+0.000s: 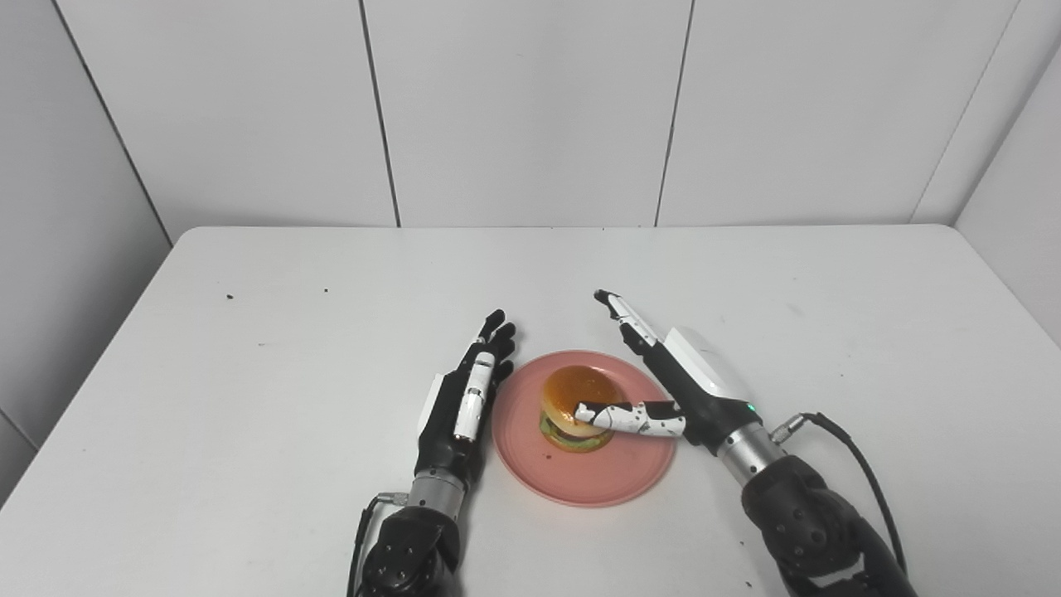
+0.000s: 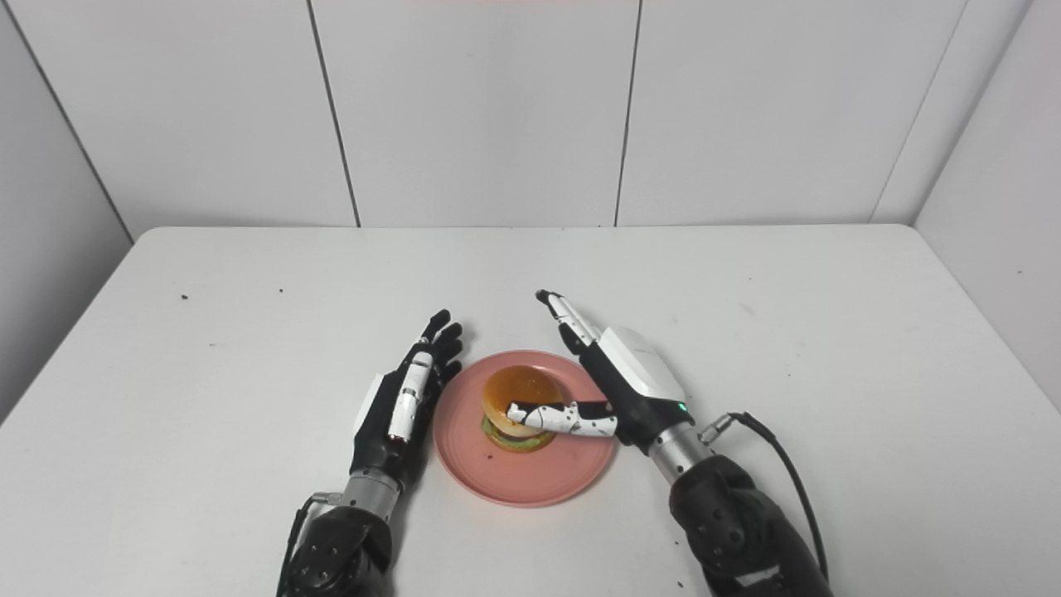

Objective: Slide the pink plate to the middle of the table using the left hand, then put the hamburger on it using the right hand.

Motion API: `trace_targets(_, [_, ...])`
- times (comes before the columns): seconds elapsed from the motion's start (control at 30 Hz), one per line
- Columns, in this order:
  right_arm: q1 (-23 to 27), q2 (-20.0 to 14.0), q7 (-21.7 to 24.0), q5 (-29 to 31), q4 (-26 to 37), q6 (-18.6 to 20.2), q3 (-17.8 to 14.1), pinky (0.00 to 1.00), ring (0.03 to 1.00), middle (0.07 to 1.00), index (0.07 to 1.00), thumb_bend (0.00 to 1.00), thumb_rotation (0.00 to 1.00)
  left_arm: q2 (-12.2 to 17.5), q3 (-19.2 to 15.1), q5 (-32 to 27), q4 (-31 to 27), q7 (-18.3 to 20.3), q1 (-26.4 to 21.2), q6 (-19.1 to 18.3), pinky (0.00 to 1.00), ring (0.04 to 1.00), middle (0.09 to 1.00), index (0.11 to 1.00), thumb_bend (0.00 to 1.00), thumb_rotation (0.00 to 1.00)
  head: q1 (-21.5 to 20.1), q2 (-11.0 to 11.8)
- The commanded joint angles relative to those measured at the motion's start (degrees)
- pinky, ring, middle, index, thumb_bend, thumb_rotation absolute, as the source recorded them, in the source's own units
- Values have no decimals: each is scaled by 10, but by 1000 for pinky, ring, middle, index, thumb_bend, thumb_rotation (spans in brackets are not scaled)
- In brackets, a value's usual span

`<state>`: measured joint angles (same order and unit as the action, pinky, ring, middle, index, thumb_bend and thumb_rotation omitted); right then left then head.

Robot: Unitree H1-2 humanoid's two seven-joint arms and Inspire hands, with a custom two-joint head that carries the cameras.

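White panelled walls close off the back of the scene, and a plain white table (image 1: 249, 348) fills everything below them, so I read it from my end outward. Nearest me, both dark forearms come up from the bottom edge. My left hand (image 1: 464, 402) lies just beside the left rim of the round pink plastic plate (image 1: 580, 489), fingers straight and together, pointing away from me; it grips nothing, and I cannot tell whether its edge touches the rim. The plate sits near the table's middle, a little toward my side. On it rests the small toy hamburger with a glossy orange bun and green lettuce edge (image 1: 576, 398), upright and roughly centred. My right hand (image 1: 675, 390) sits over the plate's right side, spread wide: the thumb reaches left across the front of the burger and seems to rest against it, while the fingers (image 1: 623, 317) stretch straight out past the plate's far rim, clear of the bun. So it clasps nothing. I judge both steps done, with only the withdrawal left. What that turns on: the burger lies directly left of my right palm, with the thumb laid along its near side, so pulling back to the right and up should clear it, whereas any leftward sweep could nudge it off centre. Beyond the hands the tabletop shows only a few dark specks (image 1: 230, 296)
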<state>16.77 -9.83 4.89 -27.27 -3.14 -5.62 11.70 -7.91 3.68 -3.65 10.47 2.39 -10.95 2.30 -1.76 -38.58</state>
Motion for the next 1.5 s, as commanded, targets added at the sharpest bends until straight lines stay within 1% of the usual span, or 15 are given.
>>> trace_targets(0.0, [8, 19, -43, 22, 14, -41, -19, 884, 980, 1000, 1000, 622, 764, 2, -5, -1, 11, -4, 9, 14, 948, 951, 940, 916, 207, 1000, -2, 0])
trace_targets(0.03, [2, 27, -52, 29, 17, -39, -26, 922, 992, 1000, 1000, 589, 769, 2, -6, -1, 12, -3, 8, 16, 949, 953, 942, 919, 204, 1000, -2, 0])
trace_targets(0.13, [-11, 42, -71, 37, 24, -30, -41, 984, 1000, 1000, 1000, 564, 857, 2, -9, -2, 14, -5, 8, 17, 960, 957, 946, 922, 205, 1000, -6, 0])
trace_targets(0.3, [-17, 50, -98, 50, 10, -47, -56, 979, 1000, 1000, 1000, 514, 908, 5, -8, 1, 13, -1, 9, 21, 983, 973, 962, 935, 216, 1000, -9, 2])
trace_targets(0.43, [-30, 66, -103, 95, 0, -41, -76, 998, 1000, 1000, 1000, 530, 952, 9, -8, 7, 13, -2, 9, 26, 986, 978, 967, 942, 210, 1000, -16, 0])
trace_targets(0.53, [-40, 70, -98, 110, -4, -31, -81, 1000, 1000, 1000, 1000, 525, 969, 12, -9, 2, 17, 4, 7, 33, 999, 992, 979, 954, 190, 1000, -19, 0])
trace_targets(0.57, [-42, 71, -97, 113, -7, -25, -82, 1000, 1000, 1000, 1000, 529, 978, 13, -10, -5, 19, 7, 6, 34, 1000, 998, 993, 975, 176, 1000, -18, 0])
trace_targets(0.73, [-43, 78, -89, 142, -23, -13, -86, 998, 1000, 1000, 1000, 557, 977, 12, -13, -21, 25, 13, 3, 39, 1000, 1000, 1000, 997, 170, 1000, -18, -1])
trace_targets(0.8, [-48, 83, -88, 154, -20, -1, -90, 990, 1000, 1000, 1000, 561, 978, 14, -10, -20, 25, 15, 2, 39, 1000, 1000, 1000, 1000, 175, 1000, -19, -2])
trace_targets(0.87, [-52, 88, -82, 176, -14, 15, -94, 996, 1000, 1000, 1000, 561, 974, 15, -6, -9, 26, 10, 3, 46, 1000, 1000, 1000, 1000, 179, 1000, -18, -2])
trace_targets(1.0, [-61, 91, -54, 238, -9, 24, -102, 1000, 1000, 1000, 1000, 583, 976, 16, -4, -14, 28, 14, 1, 45, 1000, 1000, 1000, 1000, 201, 1000, -17, -2])
trace_targets(1.1, [-72, 94, -49, 248, 2, 35, -100, 1000, 1000, 1000, 1000, 580, 961, 16, -2, -6, 28, 10, 2, 51, 1000, 1000, 1000, 1000, 192, 1000, -17, -2])
trace_targets(1.23, [-77, 94, -39, 267, 0, 34, -99, 1000, 1000, 1000, 1000, 575, 938, 17, 1, -1, 30, 10, 3, 60, 1000, 1000, 1000, 1000, 182, 1000, -17, -3])
trace_targets(1.37, [-70, 96, -42, 277, -12, 25, -107, 1000, 1000, 1000, 1000, 558, 939, 17, 0, -5, 26, 12, 3, 47, 1000, 1000, 1000, 1000, 179, 1000, -14, -4])
trace_targets(1.47, [-67, 96, -47, 275, -12, 24, -109, 1000, 1000, 1000, 1000, 513, 976, 18, 2, 1, 25, 9, 4, 46, 1000, 1000, 1000, 1000, 176, 1000, -14, -4])
